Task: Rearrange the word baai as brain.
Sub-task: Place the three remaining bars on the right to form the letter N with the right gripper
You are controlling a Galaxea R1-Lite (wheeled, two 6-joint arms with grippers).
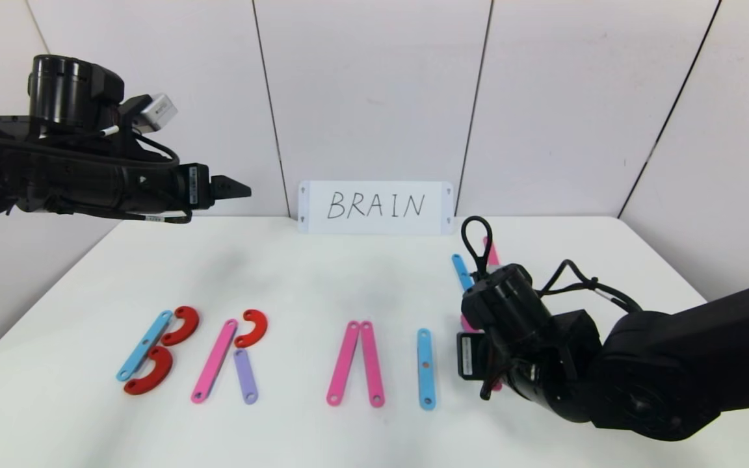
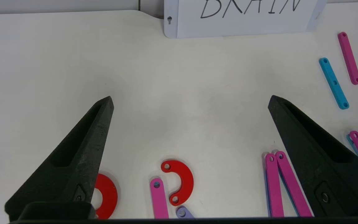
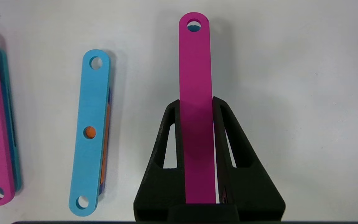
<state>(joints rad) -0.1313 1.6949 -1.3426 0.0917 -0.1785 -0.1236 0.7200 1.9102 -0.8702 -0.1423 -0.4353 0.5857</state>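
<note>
The right gripper is clamped on a pink strip, low over the white table just right of the blue strip that ends the letter row; the pink strip's long axis seems to run toward the name card. The left gripper hangs above the table's left side, fingers wide apart.

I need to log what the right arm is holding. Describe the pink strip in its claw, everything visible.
The pink strip is a flat, matte, plastic-looking bar with rounded ends and a round hole at its far tip. It is clamped between the two fingers of the right claw, which grip its long edges, so its near end is hidden. It sits just above or on the white table; which, I cannot tell. The blue strip lies apart beside it, roughly parallel.
</note>
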